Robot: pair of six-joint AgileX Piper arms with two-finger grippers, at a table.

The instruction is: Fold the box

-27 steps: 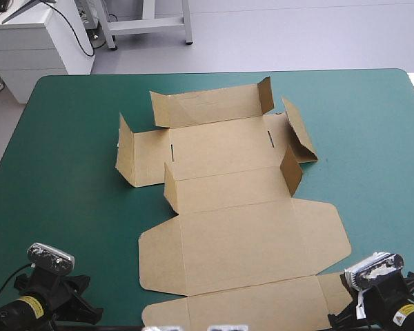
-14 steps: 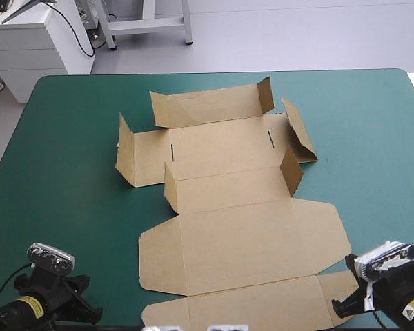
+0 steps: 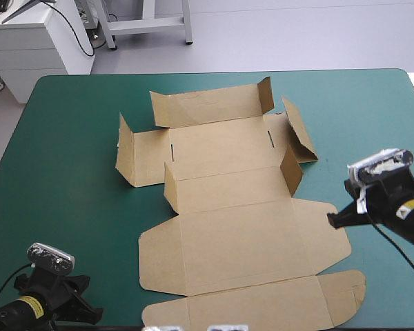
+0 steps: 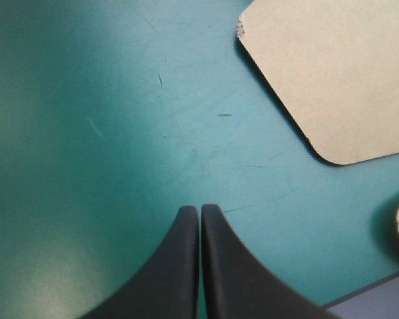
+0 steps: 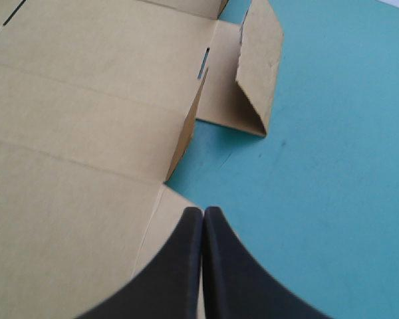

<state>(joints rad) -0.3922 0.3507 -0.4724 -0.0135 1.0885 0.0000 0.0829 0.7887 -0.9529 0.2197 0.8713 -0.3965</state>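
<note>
The brown box (image 3: 234, 207) lies unfolded in the middle of the teal-green table, most panels flat, with small flaps standing up at its far and side edges. My right gripper (image 3: 334, 221) hovers beside the box's right side flap, fingers shut with nothing held; in the right wrist view its tip (image 5: 203, 211) sits over the edge of the box (image 5: 73, 133), with a raised flap (image 5: 259, 66) ahead. My left gripper (image 3: 90, 314) rests at the near left corner, shut and empty. In the left wrist view its tip (image 4: 199, 209) points at bare cover, a rounded box flap (image 4: 332, 73) ahead.
Bare teal-green cover (image 3: 62, 179) stretches left of the box and along the right side (image 3: 372, 117). The table's near edge (image 4: 372, 299) shows close beside the left gripper. A white cabinet (image 3: 34, 41) stands beyond the far left corner.
My right arm has lifted from the near right corner and moved forward along the box's right side, uncovering the near right flap. The left arm and the box have not moved.
</note>
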